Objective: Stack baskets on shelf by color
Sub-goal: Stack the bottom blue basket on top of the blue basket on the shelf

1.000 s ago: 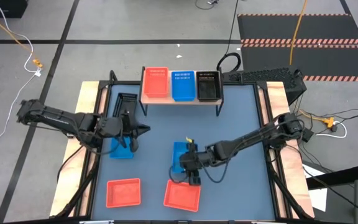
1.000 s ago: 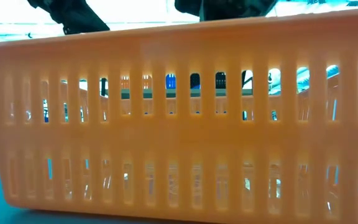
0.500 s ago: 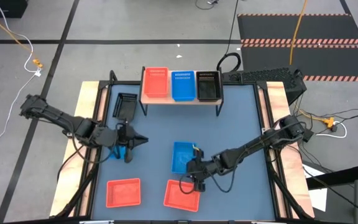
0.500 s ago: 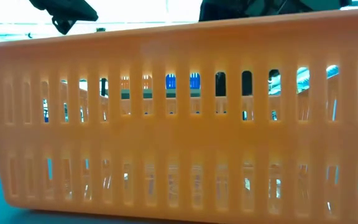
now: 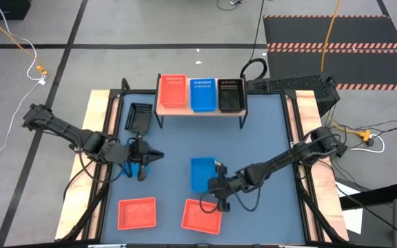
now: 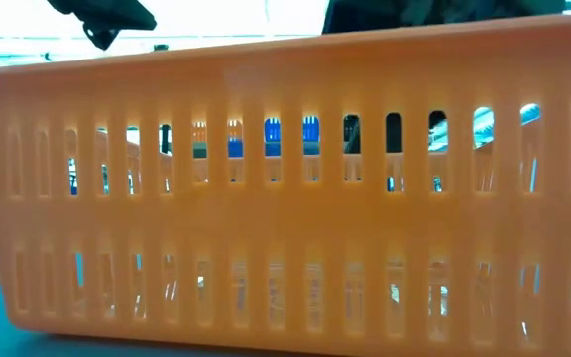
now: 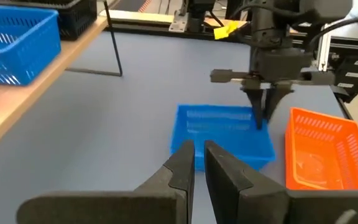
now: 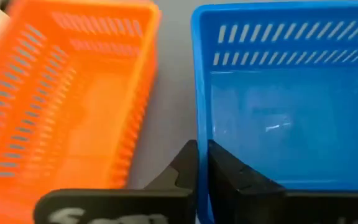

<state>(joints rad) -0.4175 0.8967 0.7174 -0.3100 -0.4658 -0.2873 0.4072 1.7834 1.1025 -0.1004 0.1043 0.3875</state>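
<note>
Black basket point(image 5: 139, 118) lies on the table point(image 5: 267, 138) left of the shelf point(image 5: 200, 110), long axis running front to back. Left gripper point(image 5: 158, 156) hangs mid-left with fingers closed on nothing. Shelf top carries one red, one blue and one black basket side by side, long axes front to back. Right gripper point(image 5: 218, 200) has pinched shut on the front wall of the central blue basket point(image 5: 201, 173), beside the front red basket point(image 5: 201, 217).
</note>
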